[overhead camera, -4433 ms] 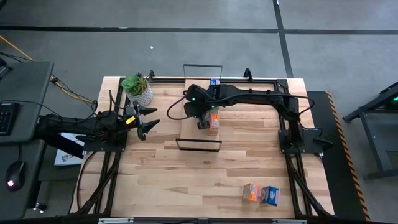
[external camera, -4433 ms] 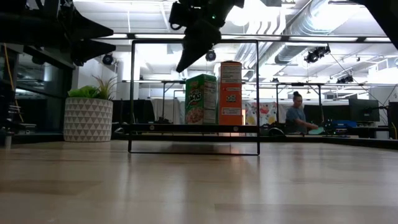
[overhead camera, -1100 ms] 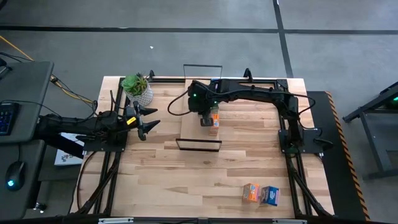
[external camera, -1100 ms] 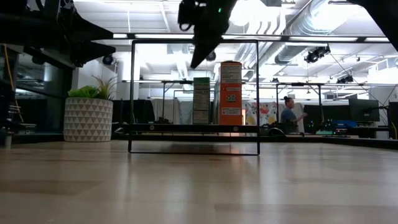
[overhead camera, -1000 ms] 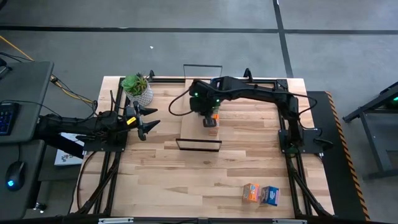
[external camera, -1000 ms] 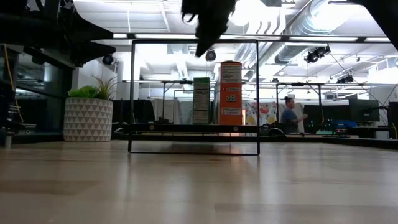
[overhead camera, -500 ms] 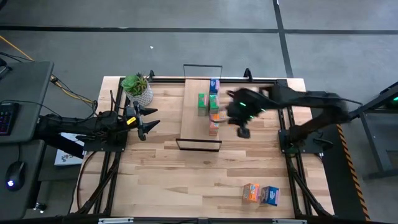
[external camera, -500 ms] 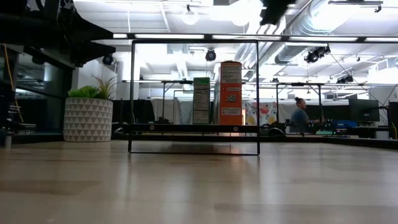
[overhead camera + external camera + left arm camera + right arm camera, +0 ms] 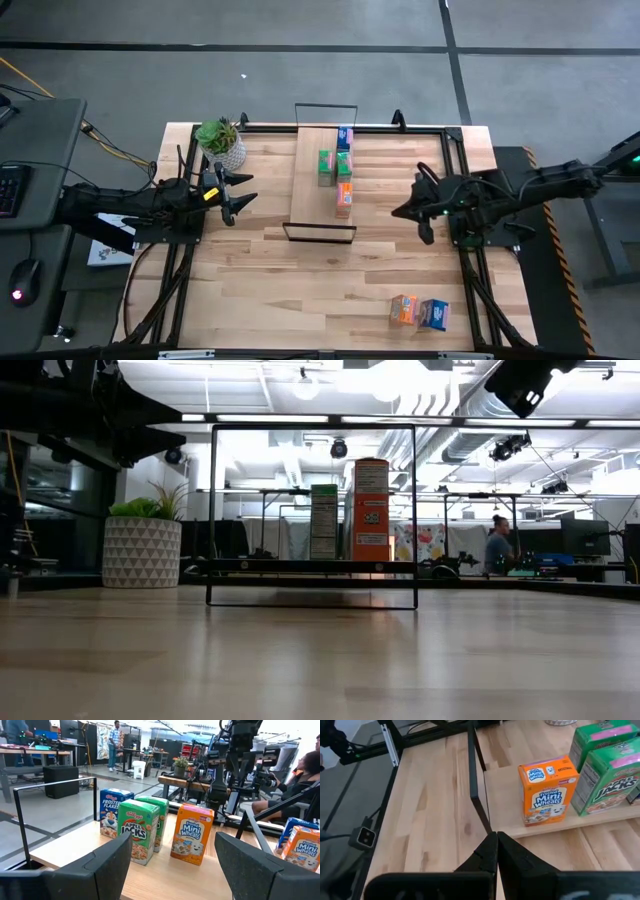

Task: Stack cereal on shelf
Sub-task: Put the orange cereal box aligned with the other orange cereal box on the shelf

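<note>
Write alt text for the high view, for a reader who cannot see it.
Seen from above, four small cereal boxes stand on the shelf at the table's far middle: blue, two green, orange. The shut right gripper hovers empty to its right; the open left gripper waits to its left beside a potted plant. An orange box and a blue box remain near the front edge.

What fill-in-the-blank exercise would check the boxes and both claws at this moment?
1. The shelf holds ____ cereal boxes.
2. The orange box and the blue box off the shelf lie near the table's ____ claw side.
3. The right claw is ____ and holds nothing.
4. The left claw, beside the potted plant, is ____.

Missing words: four; right; shut; open
</note>
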